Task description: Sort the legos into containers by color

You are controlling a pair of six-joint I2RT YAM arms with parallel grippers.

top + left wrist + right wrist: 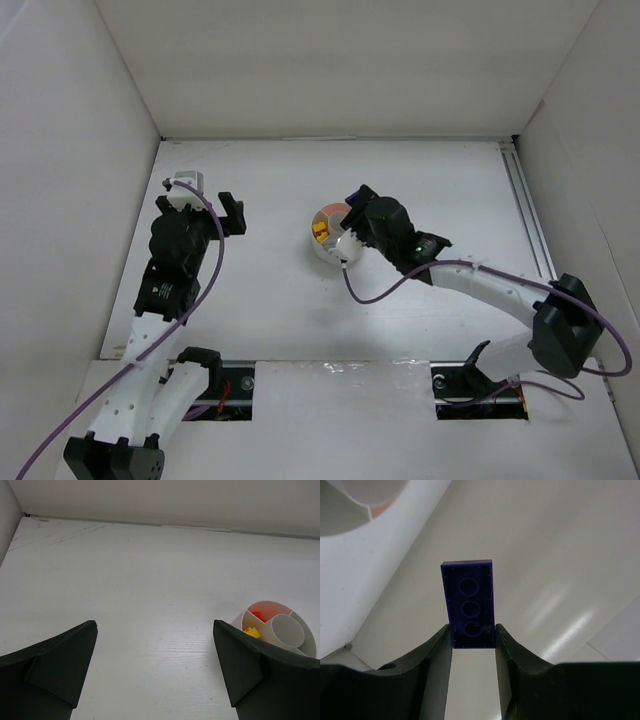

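Observation:
My right gripper [473, 630] is shut on a dark purple lego [468, 600]. The flat brick sticks out past the fingertips with its hollow underside facing the camera. In the top view this gripper [352, 212] hangs over the right side of the round white dish [322, 252] and covers part of it. The containers show in the left wrist view. One wedge holds a yellow lego [252, 631], another an orange-red lego [257, 614], and the centre cup [289, 630] looks bare. My left gripper [154, 626] stands open over bare table, left of the dish.
White walls close in the table on the left, back and right. A metal rail [530, 215] runs along the right edge. A purple cable [375, 295] loops down from the right wrist and back up to the arm.

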